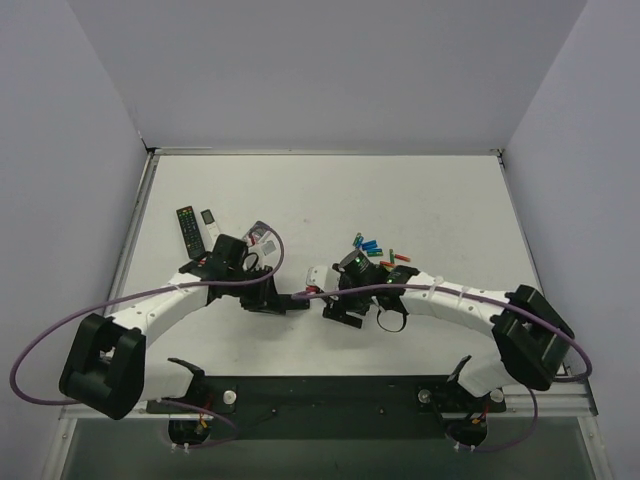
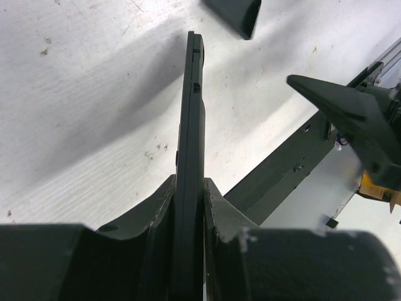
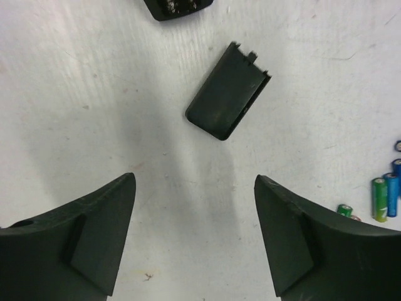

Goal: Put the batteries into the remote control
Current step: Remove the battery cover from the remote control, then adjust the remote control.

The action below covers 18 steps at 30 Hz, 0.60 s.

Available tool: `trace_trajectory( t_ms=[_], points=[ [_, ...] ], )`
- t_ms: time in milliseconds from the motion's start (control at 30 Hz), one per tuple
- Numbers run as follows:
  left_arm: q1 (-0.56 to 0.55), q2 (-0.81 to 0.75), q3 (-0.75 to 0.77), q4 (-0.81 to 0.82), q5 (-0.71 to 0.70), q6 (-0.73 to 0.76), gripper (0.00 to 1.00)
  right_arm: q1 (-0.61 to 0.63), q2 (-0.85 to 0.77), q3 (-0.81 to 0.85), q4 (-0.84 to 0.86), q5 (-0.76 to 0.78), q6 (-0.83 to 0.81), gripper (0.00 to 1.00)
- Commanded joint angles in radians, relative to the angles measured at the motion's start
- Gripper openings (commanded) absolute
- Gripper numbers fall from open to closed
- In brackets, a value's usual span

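My left gripper is shut on the slim black remote control, held on edge above the table with its far end pointing at the right gripper. The small black cover piece lies flat on the table, just ahead of my right gripper, which is open and empty above bare table. The remote's end shows at the top of the right wrist view. The batteries lie in a loose cluster behind the right gripper, orange-red ones among them. Green and blue cells show at the right edge.
A black remote with coloured buttons and a white remote with a dark end lie at the left, behind my left arm. The black base rail runs along the near edge.
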Motion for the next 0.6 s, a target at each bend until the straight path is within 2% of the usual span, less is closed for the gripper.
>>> trace_trajectory(
  t_ms=[0, 233, 567],
  points=[
    [0.014, -0.093, 0.034, -0.069, 0.011, 0.053, 0.00, -0.018, -0.138, 0.044, -0.021, -0.124, 0.074, 0.74],
    [-0.003, -0.206, 0.079, -0.110, 0.140, 0.072, 0.00, 0.005, -0.236, 0.050, 0.055, -0.238, 0.050, 0.82],
    [-0.078, -0.272, 0.145, -0.101, 0.189, 0.018, 0.00, 0.120, -0.163, 0.082, 0.133, -0.124, -0.035, 0.84]
  ],
)
